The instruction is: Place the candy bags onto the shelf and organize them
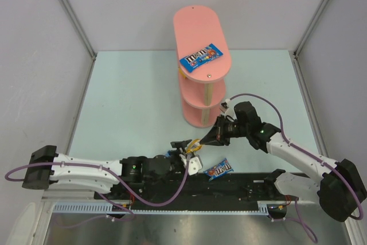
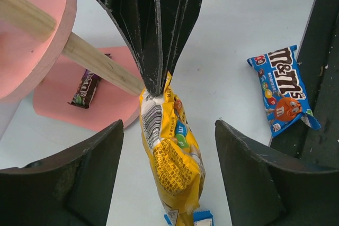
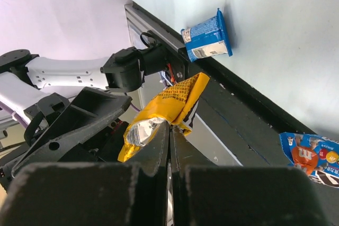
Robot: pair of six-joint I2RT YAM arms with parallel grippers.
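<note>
A yellow candy bag (image 2: 168, 152) hangs upright, pinched at its top edge by my right gripper (image 3: 170, 126), which is shut on it. My left gripper (image 2: 168, 130) is open, its fingers (image 2: 90, 168) on either side of the bag without touching it. The two grippers meet in front of the pink shelf (image 1: 202, 32), right gripper (image 1: 200, 139) just beyond left gripper (image 1: 186, 146). One blue bag (image 1: 200, 57) lies on the shelf's top board. A dark purple bag (image 2: 86, 88) lies on the bottom board (image 2: 63, 109). Another blue bag (image 1: 219, 168) lies on the table.
A small blue packet (image 3: 206, 38) sits by the table's near edge, below the hanging yellow bag. The black rail (image 1: 241, 185) runs along the front edge. Wooden posts (image 2: 100, 67) join the shelf boards. Grey walls close in the table on three sides.
</note>
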